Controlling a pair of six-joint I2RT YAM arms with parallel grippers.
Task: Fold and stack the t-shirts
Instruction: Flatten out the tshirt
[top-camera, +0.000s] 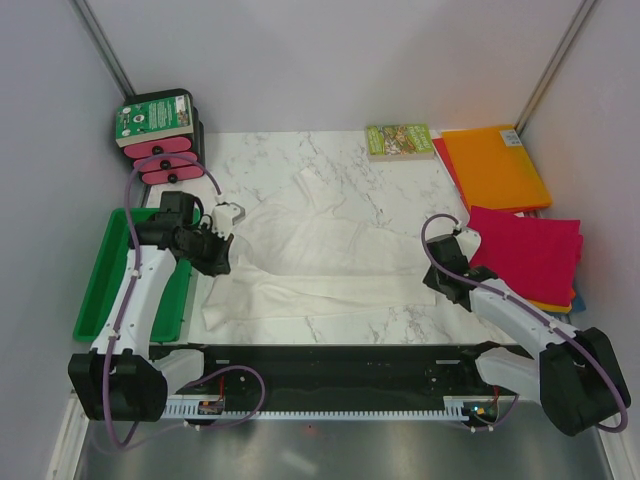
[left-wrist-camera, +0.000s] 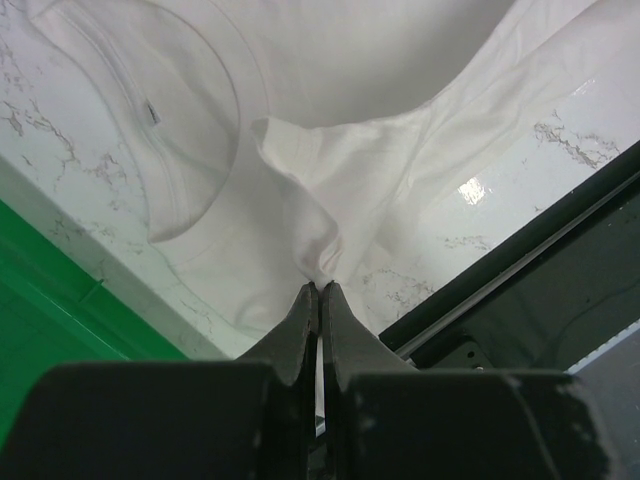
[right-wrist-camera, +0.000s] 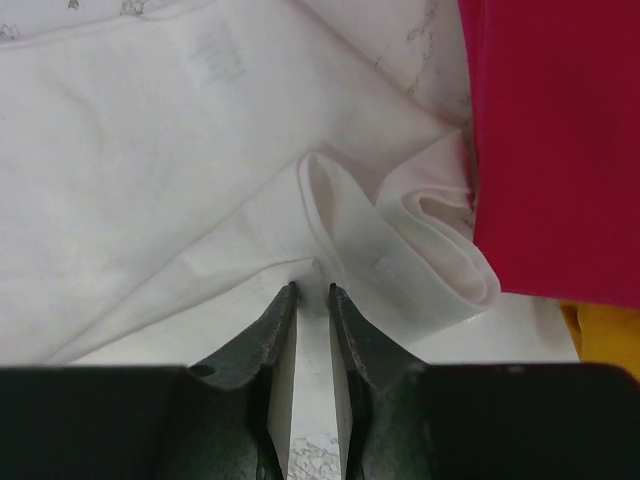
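Several shirts show on the table (top-camera: 400, 205). The biggest is the white shirt (top-camera: 300, 250). It lies spread out and wrinkly, with one long fold along its near side. I think its folding has only just begun.

Right of the white shirt lies the magenta shirt (top-camera: 525, 250). It is folded flat, and a bit of orange cloth peeks out from under it. Behind that, far right of the white shirt, lies the orange shirt (top-camera: 495, 165). It is folded flat too. So several shirts look done. The white one must be folded and put on a pile.

Left of the white shirt is a green bin (top-camera: 100, 295). The left arm hides part of it, and I see nothing in the part that shows. Behind the white shirt, to the left, stands a dark box (top-camera: 160, 135) with pink things in it. I cannot tell what they are. Behind the white shirt, to the right, is a small book (top-camera: 398, 140).

The left gripper (left-wrist-camera: 319, 287) is at the left edge of the white shirt. Its jaws are pressed together on a pinch of the cloth.

The right gripper (right-wrist-camera: 311, 290) is at the right edge of the white shirt, close to the magenta one. Its jaws have a narrow gap. The tips sit at a rolled hem, and I see no cloth pinched yet.
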